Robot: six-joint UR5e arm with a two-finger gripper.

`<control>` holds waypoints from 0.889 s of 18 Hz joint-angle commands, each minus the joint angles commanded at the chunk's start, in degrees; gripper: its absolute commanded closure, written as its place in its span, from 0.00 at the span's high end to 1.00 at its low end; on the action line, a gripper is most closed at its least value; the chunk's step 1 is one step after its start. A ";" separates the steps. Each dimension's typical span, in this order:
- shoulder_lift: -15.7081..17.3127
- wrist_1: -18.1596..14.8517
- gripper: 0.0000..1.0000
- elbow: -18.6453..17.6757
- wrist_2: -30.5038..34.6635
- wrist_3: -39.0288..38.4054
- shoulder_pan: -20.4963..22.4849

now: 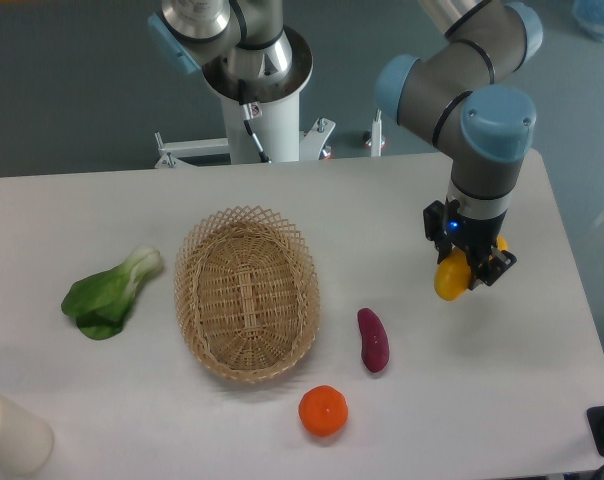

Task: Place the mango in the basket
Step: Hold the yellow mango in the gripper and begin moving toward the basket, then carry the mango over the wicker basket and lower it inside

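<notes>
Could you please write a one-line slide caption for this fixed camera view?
Gripper holds the mango above the table, right of the empty basket.

Gripper [469,268] clamped on mango [449,279] at three o'clock of basket [197,262], well apart; purple vegetable [372,340] (and orange [323,411]) lying between, toward five o'clock

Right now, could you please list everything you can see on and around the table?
basket: one, tan wicker, empty, centre-left of the table.
bok choy: one, green and white, left of the basket.
purple vegetable: one, dark purple, right of the basket.
orange: one, orange, near front edge.
cylinder: one, cream, front left corner.
table: one, white.
mango: one, yellow, held at the right side.
arm: one, grey with blue caps.
hand: one, black, shut on the mango.
</notes>
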 joint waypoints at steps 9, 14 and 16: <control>-0.26 -0.26 0.34 0.44 -0.18 -3.07 -0.88; -0.44 -0.26 0.34 0.53 -0.61 -8.25 -3.77; -0.35 -0.09 0.34 0.53 -0.70 -11.41 -5.96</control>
